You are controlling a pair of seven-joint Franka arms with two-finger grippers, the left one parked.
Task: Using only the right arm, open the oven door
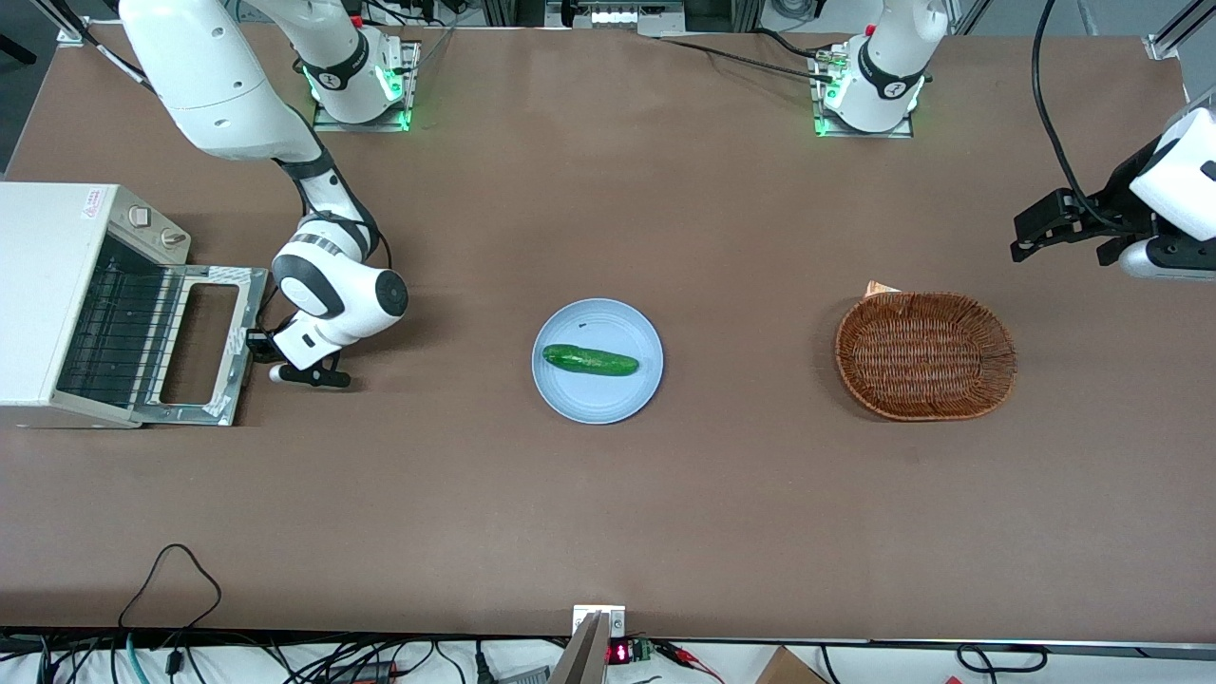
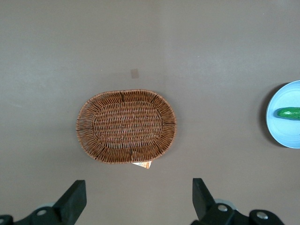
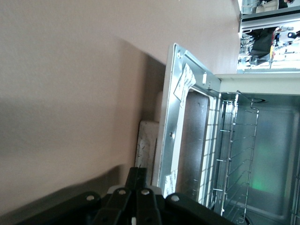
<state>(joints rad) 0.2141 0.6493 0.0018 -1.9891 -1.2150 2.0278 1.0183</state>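
Brown table [image 1: 608,494] under us; our gripper [image 1: 258,342] sits low at the free edge of the oven door [image 1: 204,344], which lies folded down flat. Finger state: shut.

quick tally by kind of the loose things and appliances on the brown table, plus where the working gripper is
white boxy toaster oven, its oven door folded down open: 1
round light blue plate: 1
green cucumber on the plate: 1
oval brown wicker basket: 1
total: 4
black two-finger gripper of the right arm: at the open door's free edge
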